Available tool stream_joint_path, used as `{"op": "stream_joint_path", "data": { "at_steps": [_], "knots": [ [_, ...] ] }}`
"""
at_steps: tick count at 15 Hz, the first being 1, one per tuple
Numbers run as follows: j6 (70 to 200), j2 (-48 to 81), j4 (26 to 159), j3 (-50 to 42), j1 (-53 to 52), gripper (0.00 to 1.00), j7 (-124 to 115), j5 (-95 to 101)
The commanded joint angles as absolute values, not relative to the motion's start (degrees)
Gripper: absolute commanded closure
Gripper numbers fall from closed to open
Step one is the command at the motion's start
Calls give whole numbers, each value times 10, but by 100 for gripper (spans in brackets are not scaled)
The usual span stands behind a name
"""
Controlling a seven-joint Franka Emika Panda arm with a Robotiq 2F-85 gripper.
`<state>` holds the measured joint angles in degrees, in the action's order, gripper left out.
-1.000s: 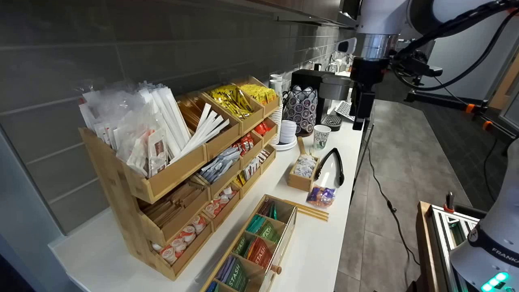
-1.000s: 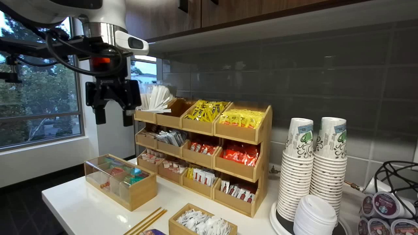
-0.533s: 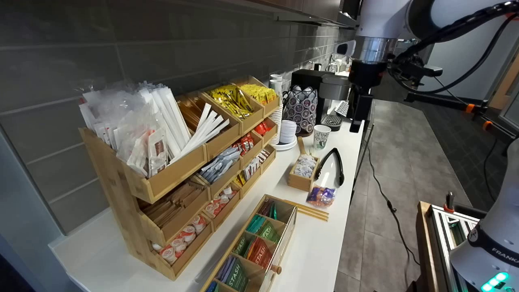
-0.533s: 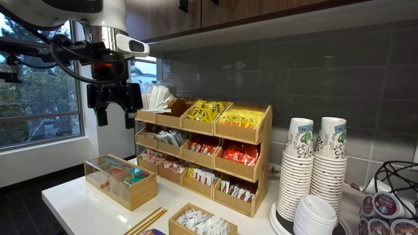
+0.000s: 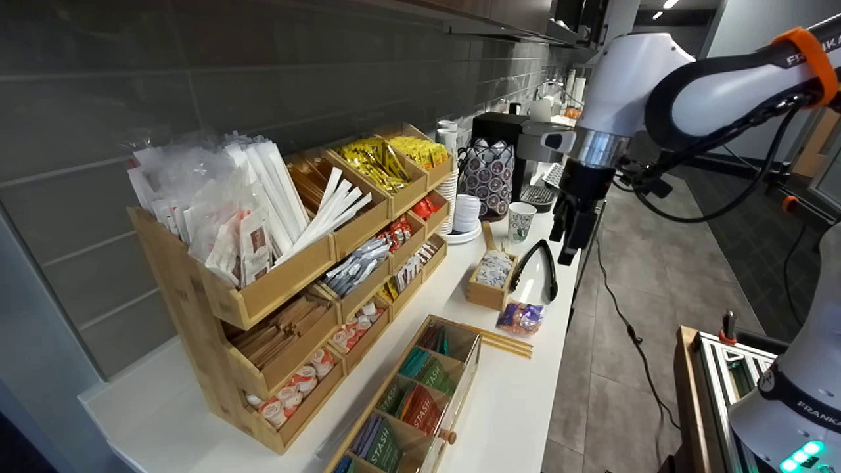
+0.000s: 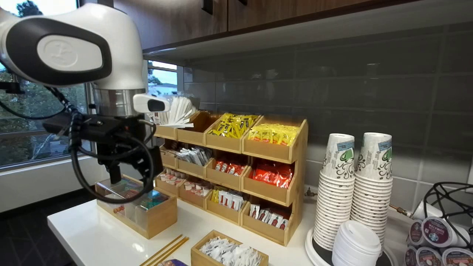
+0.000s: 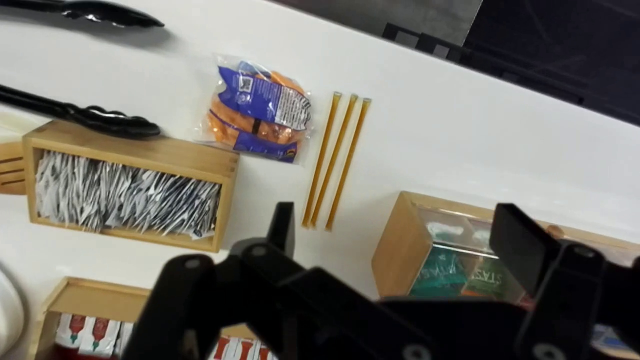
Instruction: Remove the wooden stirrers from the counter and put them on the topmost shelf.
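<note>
Three thin amber-brown wooden stirrers point(image 7: 333, 161) lie side by side on the white counter point(image 7: 450, 145). They also show in both exterior views point(image 5: 500, 339) point(image 6: 167, 250). My gripper point(image 7: 395, 215) is open and empty, with its fingers wide apart in the wrist view. In both exterior views the gripper point(image 5: 560, 246) point(image 6: 132, 179) hangs in the air above counter height, apart from the stirrers. The topmost shelf point(image 6: 224, 143) of the light-wood rack holds yellow packets, white wrapped sticks and, in an exterior view, brown sticks point(image 5: 307, 177). The wrist view does not show the topmost shelf.
A tea box point(image 7: 400, 245) with a clear lid stands beside the stirrers. A snack bag point(image 7: 265, 110), a wooden box of white packets point(image 7: 150, 145) and black tongs point(image 7: 110, 122) are on the other side. Cup stacks point(image 6: 334, 207) stand past the rack. A cabinet point(image 6: 295, 14) hangs above.
The arm and gripper have moved down toward the counter, most of it in the last half second. The gripper stays open. The stirrers and the rack have not moved.
</note>
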<state>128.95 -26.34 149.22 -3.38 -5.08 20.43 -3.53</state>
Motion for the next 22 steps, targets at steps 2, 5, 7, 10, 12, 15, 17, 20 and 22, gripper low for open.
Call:
{"op": "stream_joint_path", "data": {
  "at_steps": [2,5,7,10,12,15,17,20,22],
  "knots": [
    [1347,-217,1539,-44,-59,0,225,-50],
    [1330,-229,1530,-42,-52,0,218,-43],
    [1330,-232,1527,-42,-52,0,218,-43],
    [1330,-234,1526,-42,-52,0,218,-43],
    [1378,-211,1533,-44,-48,0,207,-48],
    [1450,-172,1538,-53,-49,0,199,-68],
    [1499,-141,1539,-60,-57,0,209,-93],
    [1553,-84,1528,-58,-62,0,219,-119],
    [1580,-43,1520,-51,-65,0,222,-134]
  ]
}}
